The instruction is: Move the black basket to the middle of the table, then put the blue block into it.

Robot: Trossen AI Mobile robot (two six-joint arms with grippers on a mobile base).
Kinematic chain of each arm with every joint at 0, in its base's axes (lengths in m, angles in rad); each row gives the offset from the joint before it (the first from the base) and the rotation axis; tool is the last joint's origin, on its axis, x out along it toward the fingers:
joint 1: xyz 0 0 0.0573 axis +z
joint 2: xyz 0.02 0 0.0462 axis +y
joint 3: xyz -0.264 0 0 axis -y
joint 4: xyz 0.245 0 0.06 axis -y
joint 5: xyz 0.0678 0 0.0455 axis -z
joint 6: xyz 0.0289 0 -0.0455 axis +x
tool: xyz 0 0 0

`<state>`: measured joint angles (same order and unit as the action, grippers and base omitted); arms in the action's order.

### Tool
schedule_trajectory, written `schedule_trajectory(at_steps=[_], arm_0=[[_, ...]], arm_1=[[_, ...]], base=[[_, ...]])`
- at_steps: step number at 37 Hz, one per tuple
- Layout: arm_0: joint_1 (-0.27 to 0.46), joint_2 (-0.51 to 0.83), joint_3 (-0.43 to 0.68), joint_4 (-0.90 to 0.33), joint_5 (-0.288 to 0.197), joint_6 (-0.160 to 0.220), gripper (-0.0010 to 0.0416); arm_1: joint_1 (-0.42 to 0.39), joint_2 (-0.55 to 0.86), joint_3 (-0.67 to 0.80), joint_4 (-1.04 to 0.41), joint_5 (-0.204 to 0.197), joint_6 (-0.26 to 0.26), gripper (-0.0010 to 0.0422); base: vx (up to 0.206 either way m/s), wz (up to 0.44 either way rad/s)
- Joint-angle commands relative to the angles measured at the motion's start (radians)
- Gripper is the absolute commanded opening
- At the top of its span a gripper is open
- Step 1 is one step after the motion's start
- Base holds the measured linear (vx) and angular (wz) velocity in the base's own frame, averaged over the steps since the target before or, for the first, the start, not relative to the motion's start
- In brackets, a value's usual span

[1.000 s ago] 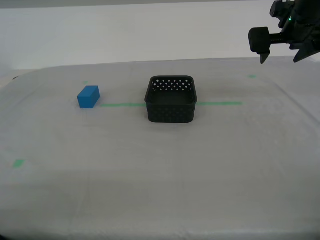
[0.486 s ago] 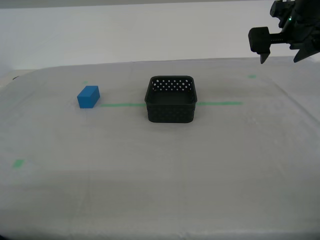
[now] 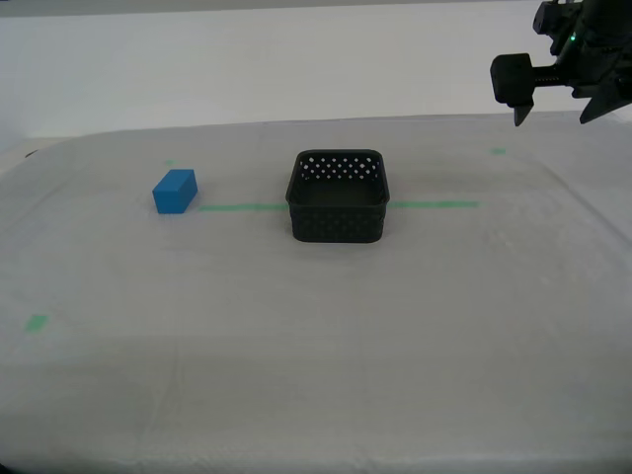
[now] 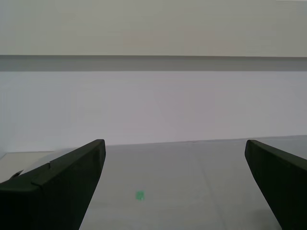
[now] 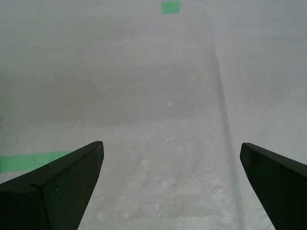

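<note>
In the exterior view the black basket (image 3: 338, 196) stands upright on the table (image 3: 316, 336), on the green tape line near the middle, with nothing in it. The blue block (image 3: 175, 191) lies apart from it toward the exterior view's left, at the tape's end. My first gripper (image 5: 170, 146) is open above bare table, holding nothing. My second gripper (image 4: 173, 142) is open too, facing a pale wall over the table. Neither wrist view shows the basket or the block. An arm (image 3: 563, 69) hangs high at the exterior view's upper right, far from both.
A green tape line (image 3: 434, 204) runs across the table under the basket. Small green marks sit at the exterior view's left front (image 3: 37, 322) and right back (image 3: 499, 150). A green mark (image 5: 170, 6) and a tape strip (image 5: 29, 162) show under my first gripper.
</note>
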<state>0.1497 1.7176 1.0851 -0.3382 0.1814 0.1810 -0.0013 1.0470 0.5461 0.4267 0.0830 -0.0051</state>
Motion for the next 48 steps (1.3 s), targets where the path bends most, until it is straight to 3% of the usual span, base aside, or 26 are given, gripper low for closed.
schedule_trajectory(at_steps=[1,11,18,30,48], arm_0=[[0.001,0.000,0.000,0.002,0.002,0.001,0.0399],[0.001,0.000,0.000,0.002,0.002,0.001,0.0399],[0.001,0.000,0.000,0.001,0.002,0.001,0.0399],[0.001,0.000,0.000,0.002,0.002,0.001,0.0398],[0.001,0.000,0.000,0.002,0.002,0.001,0.0398]], arm_1=[[0.000,0.000,0.021,-0.051,0.007,0.001,0.0401],[-0.001,0.000,0.199,-0.398,0.003,0.043,0.0401],[-0.001,0.000,0.311,-0.575,-0.001,0.046,0.0401],[-0.001,0.018,0.503,-0.913,0.000,-0.018,0.0401],[-0.002,0.154,0.790,-1.296,0.000,-0.040,0.0401]], base=[[0.000,0.000],[0.000,0.000],[0.000,0.000],[0.000,0.000],[0.000,0.000]])
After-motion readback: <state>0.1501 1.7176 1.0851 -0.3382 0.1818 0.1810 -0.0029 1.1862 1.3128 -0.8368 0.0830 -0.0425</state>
